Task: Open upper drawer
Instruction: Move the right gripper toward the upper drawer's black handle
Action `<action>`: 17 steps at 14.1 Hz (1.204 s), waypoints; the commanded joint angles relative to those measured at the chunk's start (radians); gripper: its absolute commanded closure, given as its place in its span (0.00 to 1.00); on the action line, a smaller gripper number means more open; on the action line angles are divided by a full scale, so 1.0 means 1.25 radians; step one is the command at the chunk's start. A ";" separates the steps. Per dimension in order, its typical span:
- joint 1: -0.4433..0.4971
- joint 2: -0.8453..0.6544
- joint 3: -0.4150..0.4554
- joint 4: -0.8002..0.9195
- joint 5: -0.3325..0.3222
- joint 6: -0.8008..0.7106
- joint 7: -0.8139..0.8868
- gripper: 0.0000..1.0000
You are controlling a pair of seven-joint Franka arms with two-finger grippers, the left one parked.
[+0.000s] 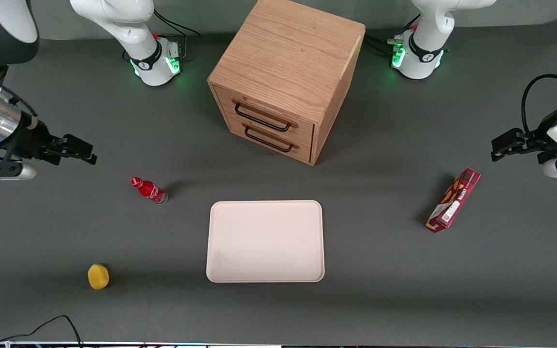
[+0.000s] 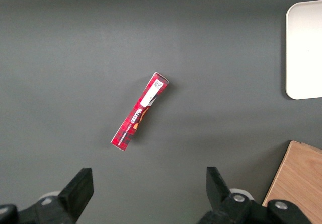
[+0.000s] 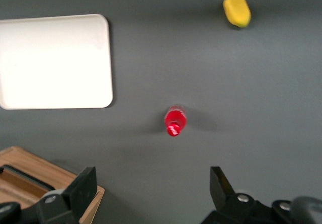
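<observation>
The light oak cabinet (image 1: pixel 288 63) stands at the middle of the table, farther from the front camera than the tray. Its upper drawer (image 1: pixel 270 112) is shut flush, with its black wire handle (image 1: pixel 261 120) above the matching lower drawer (image 1: pixel 273 137). My right gripper (image 1: pixel 83 152) is open and empty. It hangs above the table toward the working arm's end, well apart from the cabinet and farther from the front camera than the red bottle. In the right wrist view the gripper (image 3: pixel 151 183) is open over bare table, with a corner of the cabinet (image 3: pixel 48 176) beside one finger.
A red bottle (image 1: pixel 149 190) stands between my gripper and the tray; it also shows in the right wrist view (image 3: pixel 174 121). A white tray (image 1: pixel 265 240) lies in front of the cabinet. A yellow fruit (image 1: pixel 98 276) lies near the front edge. A red box (image 1: pixel 453 200) lies toward the parked arm's end.
</observation>
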 commanded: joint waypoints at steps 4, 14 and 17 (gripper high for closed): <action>0.021 0.044 0.057 0.023 -0.008 -0.015 -0.050 0.00; 0.248 0.152 0.085 0.118 -0.062 -0.013 -0.253 0.00; 0.299 0.189 0.086 0.142 -0.090 -0.013 -0.259 0.00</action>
